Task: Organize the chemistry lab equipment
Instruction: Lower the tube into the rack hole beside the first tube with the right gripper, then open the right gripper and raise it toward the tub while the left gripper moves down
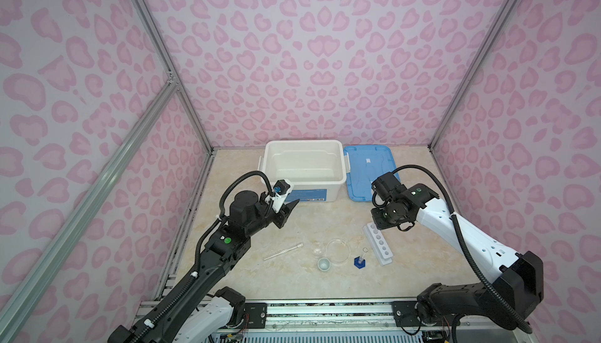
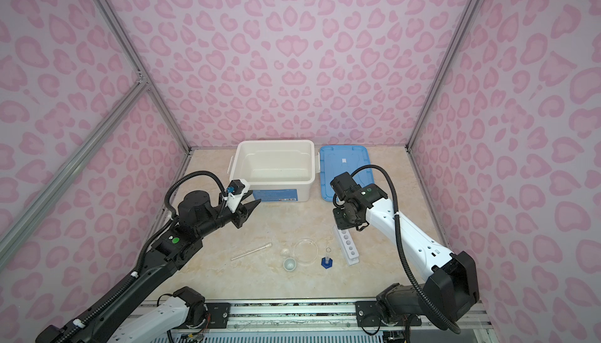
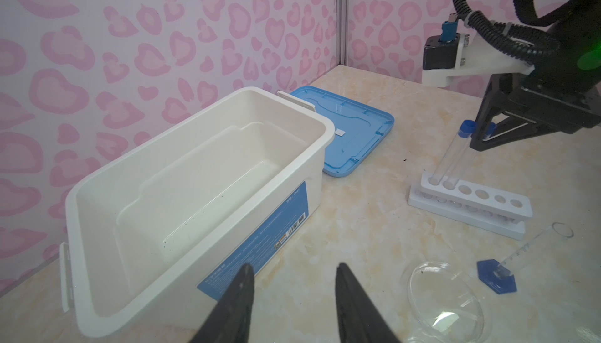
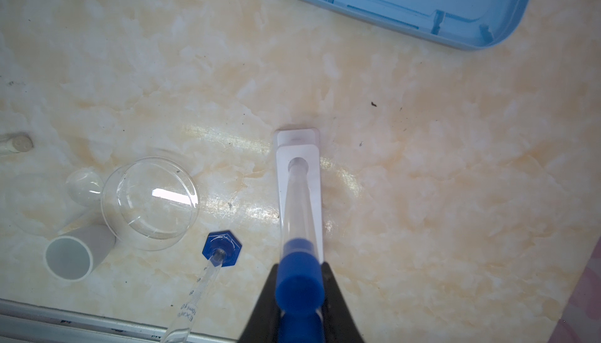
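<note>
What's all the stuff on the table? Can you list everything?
Rack: 1, white, front right.
Racked tubes: 2, clear with blue caps, standing in rack's end holes.
Dish: 1, clear, front middle.
Loose tube: 1, clear, lying left of dish.
Glass disc: 1, clear, small, beside dish.
Cup: 1, white, near dish.
Cylinder: 1, clear, blue base, between dish and rack.
Bin: 1, white, open, at back.
Lid: 1, blue, flat beside bin.
Table: 1, beige marble.
Left gripper: 1, black, open, empty, near bin.
Right gripper: 1, black, around a racked tube's cap.
</note>
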Robot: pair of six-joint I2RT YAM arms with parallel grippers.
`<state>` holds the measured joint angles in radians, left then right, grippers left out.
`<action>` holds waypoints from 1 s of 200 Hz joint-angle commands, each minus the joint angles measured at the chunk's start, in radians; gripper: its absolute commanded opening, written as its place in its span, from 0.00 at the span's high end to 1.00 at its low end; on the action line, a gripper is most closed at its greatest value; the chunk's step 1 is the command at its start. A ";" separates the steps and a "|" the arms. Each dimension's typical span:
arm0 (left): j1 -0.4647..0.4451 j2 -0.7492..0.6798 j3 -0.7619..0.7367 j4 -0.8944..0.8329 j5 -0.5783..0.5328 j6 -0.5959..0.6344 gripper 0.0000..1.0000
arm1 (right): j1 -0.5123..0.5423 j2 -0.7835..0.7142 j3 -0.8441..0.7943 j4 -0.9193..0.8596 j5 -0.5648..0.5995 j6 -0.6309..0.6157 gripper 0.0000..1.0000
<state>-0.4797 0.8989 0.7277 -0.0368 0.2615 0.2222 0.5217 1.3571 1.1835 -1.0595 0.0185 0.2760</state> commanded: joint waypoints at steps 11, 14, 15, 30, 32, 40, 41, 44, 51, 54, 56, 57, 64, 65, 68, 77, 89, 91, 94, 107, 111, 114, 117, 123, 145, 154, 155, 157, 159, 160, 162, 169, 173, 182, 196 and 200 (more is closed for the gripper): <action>0.001 0.003 -0.005 0.021 -0.002 0.005 0.56 | 0.001 0.009 -0.004 0.010 0.001 -0.007 0.80; 0.001 0.002 -0.005 0.021 -0.003 0.006 0.56 | 0.003 0.009 -0.005 0.009 0.001 -0.006 0.80; 0.001 0.003 -0.005 0.021 -0.004 0.005 0.56 | 0.003 0.009 -0.004 0.009 0.001 -0.006 0.80; 0.001 0.003 -0.005 0.021 -0.004 0.005 0.56 | 0.004 0.013 -0.005 0.009 0.003 -0.008 0.80; 0.001 0.004 -0.005 0.020 -0.005 0.005 0.56 | 0.004 0.013 -0.005 0.009 0.003 -0.008 0.79; 0.001 0.003 -0.005 0.021 -0.005 0.006 0.56 | 0.005 0.013 -0.004 0.009 0.004 -0.008 0.79; 0.001 0.003 -0.005 0.021 -0.005 0.007 0.56 | 0.006 0.013 -0.005 0.009 0.004 -0.008 0.79; 0.001 0.004 -0.005 0.021 -0.005 0.006 0.56 | 0.007 0.012 -0.004 0.008 0.005 -0.009 0.78; 0.001 0.003 -0.005 0.021 -0.005 0.008 0.56 | 0.006 0.012 -0.001 0.007 0.004 -0.009 0.77; 0.001 0.004 -0.005 0.023 -0.006 0.007 0.56 | 0.006 0.013 0.000 0.007 0.004 -0.010 0.77; 0.001 0.004 -0.006 0.022 -0.006 0.007 0.56 | 0.006 0.013 0.001 0.007 0.004 -0.010 0.76; 0.001 0.005 -0.005 0.023 -0.006 0.007 0.56 | 0.006 0.013 0.001 0.007 0.004 -0.010 0.76; 0.001 0.006 -0.007 0.023 -0.007 0.007 0.56 | 0.006 0.012 0.003 0.006 0.004 -0.011 0.75; 0.001 0.005 -0.007 0.023 -0.007 0.007 0.56 | 0.006 0.012 0.003 0.006 0.004 -0.011 0.75; 0.001 0.006 -0.007 0.024 -0.007 0.006 0.56 | 0.007 0.013 0.005 0.006 0.005 -0.012 0.75; 0.001 0.008 -0.008 0.025 -0.003 0.006 0.55 | 0.009 0.012 0.005 0.006 0.008 -0.015 0.74; 0.001 0.011 -0.007 0.024 -0.001 0.006 0.55 | 0.011 0.010 0.007 0.006 0.010 -0.016 0.73; 0.001 0.012 -0.007 0.024 -0.002 0.006 0.55 | 0.011 0.010 0.007 0.006 0.010 -0.015 0.72; 0.001 0.013 -0.007 0.024 -0.002 0.005 0.55 | 0.011 0.010 0.008 0.004 0.011 -0.016 0.72; 0.001 0.013 -0.008 0.026 -0.001 0.005 0.55 | 0.013 0.008 0.013 0.003 0.011 -0.017 0.71; 0.001 0.013 -0.008 0.026 -0.001 0.005 0.55 | 0.015 0.006 0.014 0.001 0.011 -0.018 0.71; 0.001 0.012 -0.007 0.026 0.001 0.005 0.55 | 0.016 0.006 0.015 0.001 0.012 -0.018 0.70; 0.001 0.014 -0.007 0.026 0.001 0.005 0.55 | 0.016 0.005 0.017 0.001 0.013 -0.018 0.70; 0.001 0.014 -0.007 0.025 0.002 0.005 0.55 | 0.015 0.005 0.020 0.000 0.014 -0.018 0.70; 0.001 0.016 -0.006 0.025 0.007 0.004 0.55 | 0.018 0.003 0.032 -0.006 0.014 -0.019 0.69; 0.001 0.016 -0.005 0.024 0.007 0.004 0.55 | 0.020 0.001 0.035 -0.010 0.015 -0.019 0.69; 0.001 0.016 -0.005 0.024 0.007 0.004 0.55 | 0.020 0.002 0.036 -0.011 0.014 -0.019 0.69; 0.001 0.015 -0.005 0.024 0.007 0.004 0.55 | 0.020 0.002 0.036 -0.012 0.015 -0.019 0.69; 0.001 0.016 -0.005 0.025 0.008 0.005 0.55 | 0.020 0.002 0.038 -0.013 0.016 -0.019 0.69; 0.001 0.015 -0.005 0.025 0.008 0.004 0.55 | 0.020 0.002 0.039 -0.014 0.017 -0.020 0.69; 0.001 0.014 -0.005 0.023 0.008 0.004 0.55 | 0.021 0.002 0.039 -0.015 0.017 -0.019 0.69; 0.001 0.015 -0.005 0.023 0.008 0.005 0.55 | 0.021 0.001 0.045 -0.020 0.021 -0.020 0.69; 0.001 0.015 -0.005 0.023 0.007 0.005 0.55 | 0.022 0.001 0.048 -0.023 0.023 -0.020 0.69; 0.001 0.014 -0.005 0.022 0.007 0.007 0.55 | 0.022 -0.001 0.056 -0.031 0.028 -0.020 0.69; 0.001 0.012 -0.005 0.022 0.008 0.008 0.55 | 0.021 -0.004 0.069 -0.041 0.035 -0.020 0.69; 0.001 0.012 -0.005 0.021 0.008 0.007 0.55 | 0.022 -0.005 0.072 -0.044 0.037 -0.021 0.69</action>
<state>-0.4797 0.9127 0.7258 -0.0360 0.2619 0.2222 0.5419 1.3586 1.2381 -1.0760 0.0269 0.2649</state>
